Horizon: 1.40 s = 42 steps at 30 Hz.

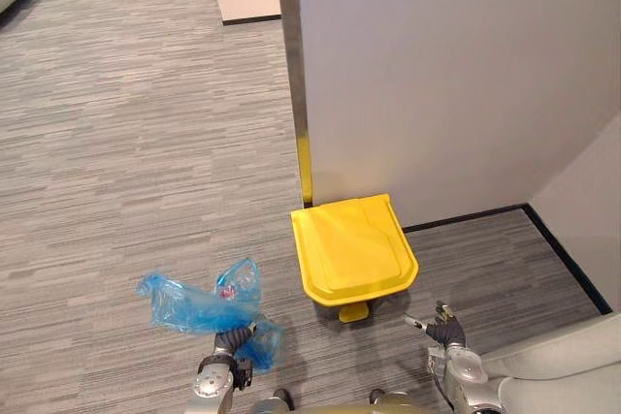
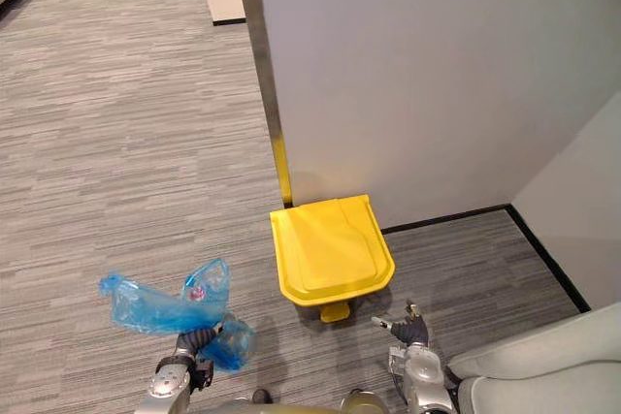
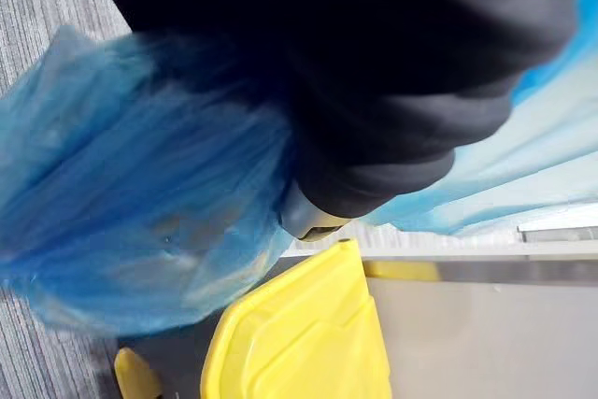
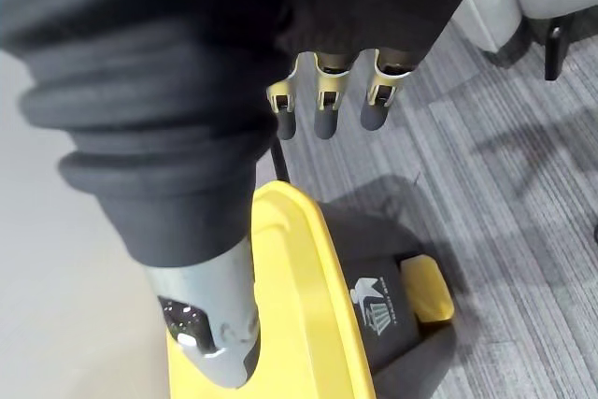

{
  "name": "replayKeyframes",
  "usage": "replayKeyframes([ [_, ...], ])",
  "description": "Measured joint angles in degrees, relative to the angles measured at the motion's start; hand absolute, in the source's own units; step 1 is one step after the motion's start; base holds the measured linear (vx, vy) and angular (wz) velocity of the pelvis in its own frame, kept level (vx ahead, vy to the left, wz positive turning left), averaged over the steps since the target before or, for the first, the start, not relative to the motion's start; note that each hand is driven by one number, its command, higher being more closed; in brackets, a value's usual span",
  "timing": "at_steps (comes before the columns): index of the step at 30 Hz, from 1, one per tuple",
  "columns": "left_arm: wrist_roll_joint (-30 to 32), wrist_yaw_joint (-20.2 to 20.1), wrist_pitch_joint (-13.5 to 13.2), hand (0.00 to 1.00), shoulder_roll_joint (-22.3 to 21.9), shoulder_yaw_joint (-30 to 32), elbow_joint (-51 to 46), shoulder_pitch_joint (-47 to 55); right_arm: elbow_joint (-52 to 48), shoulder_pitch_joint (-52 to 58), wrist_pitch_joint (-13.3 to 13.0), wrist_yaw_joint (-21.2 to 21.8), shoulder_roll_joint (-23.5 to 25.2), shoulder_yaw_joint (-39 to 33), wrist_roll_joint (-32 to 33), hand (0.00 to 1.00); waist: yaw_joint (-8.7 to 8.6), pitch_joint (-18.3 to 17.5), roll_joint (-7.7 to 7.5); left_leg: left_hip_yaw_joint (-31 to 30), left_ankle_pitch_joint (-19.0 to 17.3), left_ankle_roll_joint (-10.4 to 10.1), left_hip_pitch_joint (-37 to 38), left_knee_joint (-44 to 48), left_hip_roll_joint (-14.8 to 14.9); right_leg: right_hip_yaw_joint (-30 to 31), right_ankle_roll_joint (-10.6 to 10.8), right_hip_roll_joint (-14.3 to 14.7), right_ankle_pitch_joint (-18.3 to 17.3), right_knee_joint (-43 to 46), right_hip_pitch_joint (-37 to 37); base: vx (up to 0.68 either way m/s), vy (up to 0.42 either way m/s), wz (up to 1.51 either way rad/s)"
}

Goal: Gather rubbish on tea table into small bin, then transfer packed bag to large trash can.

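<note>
**Head views.** The large trash can (image 1: 353,247), yellow, stands on the floor (image 1: 126,143) with its back at the foot of the grey wall (image 1: 456,75), beside the wall's outer corner with its metal strip (image 1: 296,65). Its lid (image 2: 330,242) is down. A yellow pedal (image 1: 353,312) projects at the front. The left hand (image 1: 231,341) is near the floor's near edge, left of the can and apart from it. Its fingers are closed round the gathered neck of the blue bag (image 1: 199,304). The bag is held off the floor, and its loose ends spread up and to the left above the hand. The right hand (image 1: 444,329) is in front of the can, to the right of the pedal, and touches neither. A pale sofa (image 1: 563,366) occupies the near right corner.

**Left wrist view.** The crumpled blue bag (image 3: 140,203) bulges on both sides of the dark cover. The can's lid (image 3: 299,334) and pedal (image 3: 135,376) lie beyond it.

**Right wrist view.** The fingers (image 4: 322,105) hang straight in a row, relaxed and spread from the thumb (image 4: 210,324). They grip nothing. Below them are the lid's edge (image 4: 299,306) and the pedal (image 4: 428,289).
</note>
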Motion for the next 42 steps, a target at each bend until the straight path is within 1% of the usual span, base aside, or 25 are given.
replayKeyframes([
  [3,0.00,-0.01,-0.06,1.00,-0.07,0.71,0.03,-0.24,-0.02,-0.28,0.01,-0.02,-0.01,0.05,0.00,0.00,0.51,0.82,-0.32,0.35,-1.86,0.13,-2.18,3.58,0.14,0.54,0.37,-0.29,-0.25,1.21,-1.54,-0.11,0.023,-0.13],
  [6,0.00,-0.02,-0.07,1.00,-0.10,1.71,-0.12,-0.34,-0.26,-0.72,0.06,-0.05,0.06,-0.04,0.00,0.00,1.06,2.72,-1.08,0.30,-5.68,0.73,-4.41,9.38,0.01,0.73,1.74,-1.04,-3.65,8.17,-4.58,-0.13,0.036,-0.04],
  [7,0.00,-0.04,-0.05,1.00,0.02,2.01,-0.18,-0.03,-0.46,-0.78,0.24,-0.04,0.71,-0.43,-0.02,0.00,1.13,3.71,-2.90,0.00,-6.63,0.61,-3.34,9.12,-1.59,-1.28,1.75,-3.07,-5.41,12.36,-5.49,-0.12,0.053,0.12],
  [8,-0.02,-0.02,-0.07,1.00,0.31,2.13,-0.86,-0.03,-1.07,-0.91,0.18,-0.07,1.76,-0.59,-0.04,0.00,0.93,4.25,-4.74,0.58,-8.26,1.74,-4.47,16.65,-3.68,-3.73,2.54,-5.62,-7.11,16.44,-6.96,-0.10,0.047,0.04],
  [9,-0.01,-0.02,-0.09,1.00,-0.30,2.07,-1.61,0.10,-2.91,-0.50,0.16,-0.08,1.37,-0.66,-0.04,0.00,1.18,5.16,-3.73,2.29,-11.92,4.39,-5.17,25.92,-1.93,-7.43,2.54,-5.68,-7.97,23.13,-9.75,-0.11,0.063,-0.64],
  [10,-0.02,0.08,0.22,1.00,-2.06,2.20,-1.03,-0.44,-4.79,-1.68,-0.06,0.01,1.17,-0.51,-0.26,0.00,3.02,6.80,-0.56,3.07,-21.47,5.26,-2.34,26.88,0.71,-10.33,2.05,-4.16,-9.51,35.27,-16.80,-0.16,0.062,-0.93],
  [11,-0.02,0.32,0.52,1.00,-1.60,2.22,-0.84,-0.98,-5.34,-1.80,0.00,0.12,1.47,-0.43,-0.40,0.00,3.55,7.17,-0.88,2.98,-21.93,5.19,-1.87,27.38,0.90,-10.53,1.73,-3.84,-10.64,36.19,-18.37,-0.21,0.048,-0.91],
  [12,-0.02,0.74,0.68,1.00,-0.53,1.36,-0.86,-2.66,-5.31,-1.92,0.28,-0.05,2.61,-0.38,-0.42,0.00,3.36,8.46,-0.92,3.00,-22.43,5.54,-1.86,28.25,1.38,-13.02,1.06,-3.09,-10.44,33.28,-22.25,-0.14,0.007,-0.13],
  [14,-0.04,0.85,0.57,1.00,-0.20,1.11,-0.78,-5.02,-5.30,-1.87,0.35,-0.11,2.75,-0.29,-0.43,0.00,2.51,9.19,-2.00,2.30,-22.43,5.53,-1.81,28.22,1.43,-16.71,1.99,-2.84,-5.85,22.48,-24.69,0.00,-0.067,0.28],
  [15,-0.06,0.95,0.39,1.00,-0.43,1.01,-0.78,-6.61,-5.31,-1.80,0.44,-0.39,2.64,-0.32,-0.43,0.00,2.86,9.54,-2.55,2.13,-23.35,4.93,-1.40,29.11,1.52,-20.26,1.98,-3.02,-1.50,14.49,-24.59,0.12,-0.110,0.34],
  [17,-0.06,1.00,-0.06,1.00,-0.63,0.86,-0.74,-7.48,-6.12,-1.67,0.44,-0.66,1.99,-0.21,-0.43,0.00,2.85,9.57,-2.67,0.67,-25.70,4.03,-0.32,31.02,1.33,-20.56,0.94,-2.38,1.13,12.15,-23.90,0.21,-0.114,0.39],
  [18,-0.07,1.06,-0.08,1.00,-1.31,0.16,-0.64,-8.43,-8.06,-1.73,0.37,-0.70,1.42,-0.36,-0.43,0.00,2.78,10.14,-1.62,-1.41,-26.98,3.41,0.51,31.43,1.94,-19.83,0.62,-1.49,3.23,13.00,-22.96,0.30,-0.119,0.40],
  [19,-0.03,0.83,-0.15,1.00,-1.27,-0.86,-0.64,-9.05,-9.68,-1.39,0.31,-0.75,1.03,-0.56,-0.42,0.00,3.04,10.60,-0.45,-2.43,-27.12,3.21,1.18,30.17,2.04,-19.72,0.74,-0.96,3.14,13.79,-22.92,0.31,-0.119,0.38],
  [20,-0.02,0.76,-0.15,1.00,-1.29,-0.93,-0.64,-9.15,-9.99,-1.25,0.24,-0.75,1.00,-0.64,-0.42,0.00,3.06,10.61,-0.17,-2.80,-27.09,3.18,1.44,29.34,2.02,-19.60,0.76,-0.92,3.12,14.58,-23.12,0.32,-0.147,0.33],
  [21,-0.02,0.76,-0.15,1.00,-1.17,-0.90,-0.64,-9.20,-10.99,-0.91,0.30,-0.66,1.39,-1.16,-0.39,0.00,3.06,10.55,-0.07,-3.99,-26.58,2.21,2.83,26.87,1.57,-18.28,1.05,-0.85,2.09,18.03,-24.05,0.33,-0.177,0.43],
  [22,-0.02,0.74,-0.13,1.00,-1.15,-0.95,-0.63,-9.16,-11.66,0.15,0.28,-0.59,1.64,-1.77,-0.38,0.00,3.07,10.50,-0.11,-4.71,-26.56,1.98,4.00,25.75,1.38,-17.57,0.14,-0.86,0.72,20.98,-24.44,0.40,-0.221,0.70],
  [23,-0.02,0.67,-0.14,1.00,-1.14,-1.20,-0.66,-9.14,-11.92,1.70,0.29,-0.14,2.12,-3.49,-0.24,0.00,2.90,10.39,0.06,-6.73,-26.98,0.77,5.60,25.06,1.32,-16.76,-0.72,-0.82,-2.59,26.23,-25.01,0.34,-0.188,0.61],
  [24,-0.01,0.65,-0.14,1.00,-1.14,-1.35,-0.70,-9.13,-11.92,2.35,0.30,-0.08,2.29,-4.08,-0.13,0.00,2.85,10.28,0.10,-7.44,-27.26,0.13,6.09,25.07,1.41,-16.70,-1.16,-0.90,-4.15,28.56,-25.41,0.36,-0.166,0.60],
  [25,-0.01,0.48,-0.14,1.00,-1.29,-1.64,-0.71,-9.03,-11.87,3.23,0.43,-0.02,2.39,-5.06,0.16,0.00,2.93,9.74,0.67,-9.17,-28.07,-1.80,6.40,25.81,2.25,-17.62,-1.21,-1.16,-7.73,33.32,-26.65,0.36,-0.158,0.35],
  [27,0.00,-0.31,-0.07,1.00,-1.33,-1.72,-0.69,-9.24,-11.87,3.17,0.82,0.08,2.58,-5.19,0.69,0.00,2.63,9.32,1.34,-11.33,-28.81,-2.78,5.52,26.41,3.80,-19.31,-1.29,-0.60,-10.97,36.54,-28.00,0.34,-0.155,0.20],
  [29,-0.03,-0.35,-0.08,1.00,-1.74,-1.70,-0.68,-9.36,-11.87,2.27,1.03,0.08,2.88,-5.27,0.91,0.00,2.70,9.27,1.46,-11.75,-28.24,-3.65,5.24,26.08,5.01,-19.88,-1.87,0.46,-11.54,36.73,-28.23,0.25,-0.157,0.01],
  [31,0.00,-0.36,-0.09,1.00,-2.53,-1.66,-0.66,-9.89,-11.88,1.26,0.99,0.15,3.67,-5.32,1.95,0.00,2.77,9.22,1.42,-11.92,-27.50,-3.60,4.88,25.49,6.21,-19.94,-1.92,1.71,-11.57,36.03,-28.23,0.19,-0.174,0.03],
  [35,-0.03,-0.31,-0.11,1.00,-2.67,-1.31,-0.16,-9.33,-11.07,1.54,0.97,0.29,4.10,-4.28,2.22,0.00,2.74,7.61,2.13,-13.07,-27.07,-3.38,4.53,21.83,6.48,-20.84,-2.69,1.74,-11.08,34.16,-28.57,0.01,-0.098,0.17],
  [37,-0.04,-0.31,-0.16,1.00,-2.38,-1.38,-0.26,-8.35,-10.60,2.41,1.00,0.34,4.45,-2.05,2.35,0.00,2.92,6.46,2.18,-14.02,-26.17,-4.52,4.31,19.39,6.58,-21.64,-3.55,1.67,-10.54,32.73,-28.60,-0.04,-0.091,0.26],
  [42,-0.01,-0.40,-0.16,1.00,-2.31,-1.46,-0.98,-7.78,-10.97,-0.99,1.05,1.40,4.19,6.04,1.89,0.00,3.01,5.16,2.45,-17.21,-23.06,-6.45,1.18,15.65,7.09,-24.61,-2.93,1.26,-10.90,31.61,-30.93,-0.01,-0.144,0.30],
])
